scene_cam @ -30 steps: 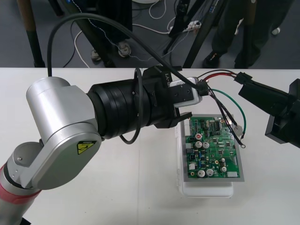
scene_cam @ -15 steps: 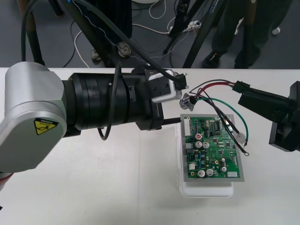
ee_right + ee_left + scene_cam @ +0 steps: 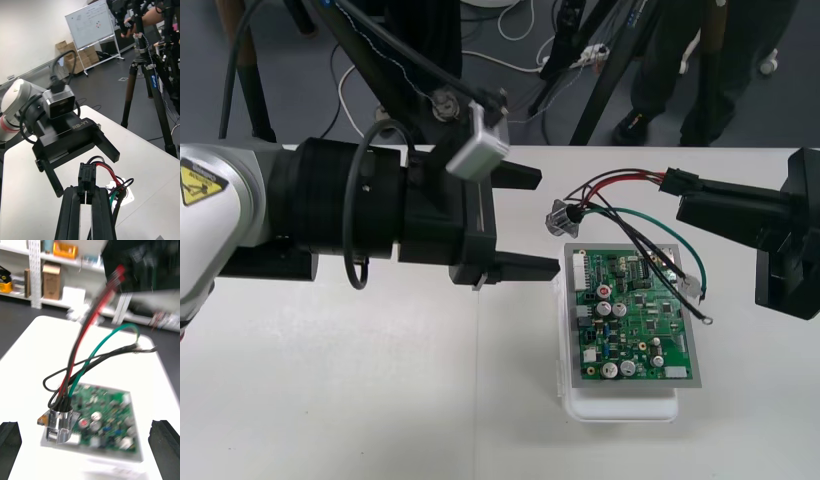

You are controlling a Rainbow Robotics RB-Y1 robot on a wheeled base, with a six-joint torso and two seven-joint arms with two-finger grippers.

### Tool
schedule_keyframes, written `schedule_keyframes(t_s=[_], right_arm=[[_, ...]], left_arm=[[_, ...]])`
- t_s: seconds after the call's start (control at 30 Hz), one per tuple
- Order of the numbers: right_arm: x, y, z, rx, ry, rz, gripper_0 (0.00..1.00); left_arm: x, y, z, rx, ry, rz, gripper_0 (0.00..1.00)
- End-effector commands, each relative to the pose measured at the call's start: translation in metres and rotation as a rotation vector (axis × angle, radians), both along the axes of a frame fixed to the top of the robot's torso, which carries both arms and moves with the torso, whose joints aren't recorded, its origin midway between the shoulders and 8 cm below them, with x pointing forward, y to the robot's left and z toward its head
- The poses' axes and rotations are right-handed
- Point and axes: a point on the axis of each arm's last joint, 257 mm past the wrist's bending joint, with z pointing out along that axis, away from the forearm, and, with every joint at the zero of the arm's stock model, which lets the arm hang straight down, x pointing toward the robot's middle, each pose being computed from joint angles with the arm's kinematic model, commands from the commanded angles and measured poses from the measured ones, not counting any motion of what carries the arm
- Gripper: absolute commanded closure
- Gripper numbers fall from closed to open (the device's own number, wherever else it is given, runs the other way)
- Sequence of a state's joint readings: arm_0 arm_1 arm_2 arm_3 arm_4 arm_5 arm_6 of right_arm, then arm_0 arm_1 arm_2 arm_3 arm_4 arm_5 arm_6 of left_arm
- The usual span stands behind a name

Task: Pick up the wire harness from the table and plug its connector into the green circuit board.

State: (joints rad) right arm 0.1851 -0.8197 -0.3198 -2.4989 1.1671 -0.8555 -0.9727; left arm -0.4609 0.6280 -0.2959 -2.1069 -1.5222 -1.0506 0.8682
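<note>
My right gripper (image 3: pixel 683 200) reaches in from the right, shut on the harness's small black plug (image 3: pixel 677 182), (image 3: pixel 86 177), and holds it above the table. Red, black and green wires (image 3: pixel 620 185) arc from the plug down to the round metal socket (image 3: pixel 563 220), which hangs over the far left corner of the green circuit board (image 3: pixel 635 320). The board lies on a white base (image 3: pixel 620 405). My left gripper (image 3: pixel 549 221) stands open just left of the socket without touching it. In the left wrist view the socket (image 3: pixel 60 422) hangs between the wide-apart fingers (image 3: pixel 9 438).
Tripod legs and loose cables (image 3: pixel 580 70) stand on the dark floor beyond the table's far edge. Bare table (image 3: pixel 380 400) spreads to the front and left of the board.
The left gripper stayed open and drew back to the left. The socket swung down and left and now hangs from the wires held by the right gripper.
</note>
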Motion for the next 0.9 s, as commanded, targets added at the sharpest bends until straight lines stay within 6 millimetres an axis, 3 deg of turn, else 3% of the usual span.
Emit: schedule_keyframes(t_s=[0.03,0.53,0.9], right_arm=[[-0.002,0.01,0.021,0.009,-0.084,0.046,1.0],[-0.02,0.052,0.032,0.062,-0.121,0.184,1.0],[-0.027,0.062,0.019,0.024,-0.117,0.27,1.0]], left_arm=[[0.002,0.006,0.037,-0.08,0.098,-0.017,0.0],[-0.035,-0.026,0.106,-0.329,0.226,-0.207,0.0],[-0.057,-0.024,0.139,-0.376,0.265,-0.315,0.0]])
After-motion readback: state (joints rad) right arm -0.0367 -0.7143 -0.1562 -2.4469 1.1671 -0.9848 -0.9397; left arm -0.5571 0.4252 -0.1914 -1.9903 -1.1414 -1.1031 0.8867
